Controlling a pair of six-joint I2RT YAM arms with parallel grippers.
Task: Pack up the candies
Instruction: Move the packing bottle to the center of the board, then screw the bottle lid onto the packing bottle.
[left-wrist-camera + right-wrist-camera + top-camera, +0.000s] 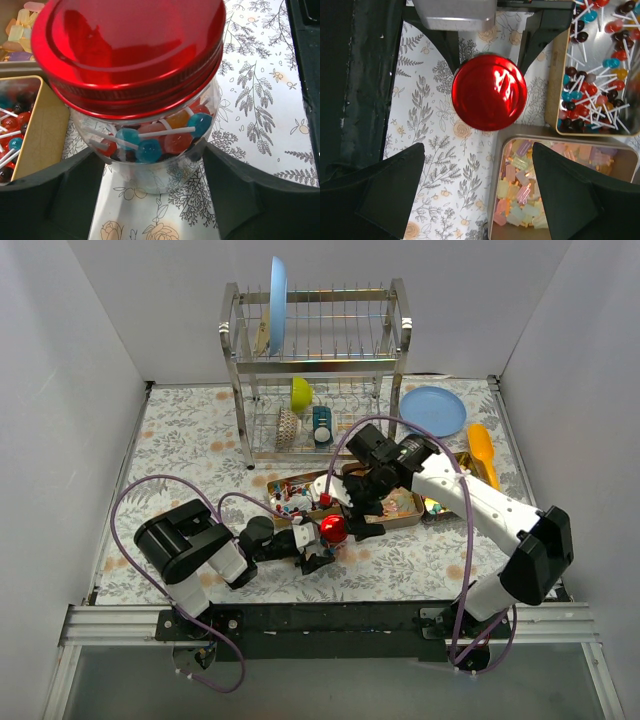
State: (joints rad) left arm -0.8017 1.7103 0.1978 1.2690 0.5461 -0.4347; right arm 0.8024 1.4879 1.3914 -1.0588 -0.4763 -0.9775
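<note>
Seen from above, shows the left pincer (326, 540) reaching flat along the table with a red-capped jar (332, 531) set between its jaws. Shows the right pincer (360, 505) hanging just over that jar, spread wide, pinching nothing. Puts the loose candies (292, 496) beyond the left pincer and under the right one. Risks, at a guess, a knock between the two pincers, crowded over one spot.

Looking through the left wrist, finds both fingers (65, 200) close against the jar; cannot tell whether pressing or merely flanking. Probably risks spinning or tipping the whole jar under any twist on the lid (130, 50), given a loose hold, and spilling the lollipops (150, 147) packed between the fingers. Stands the jar upright, long axis vertical; lays the sticks inside mostly crosswise, finger to finger. Sets the lollipop tray (44, 125) just outside one finger.

Looking down through the right wrist, centres the lid ahead of the spread fingers, with the pale-sweet tray (496, 175) beneath one finger and the lollipop tray ahead of it. Could catch that tray's rim on a straight descent, or clamp the lid off-centre. Shows tray lollipops pointing every way, no shared heading; pale bars (525, 185) lying flat, long axes mixed.
</note>
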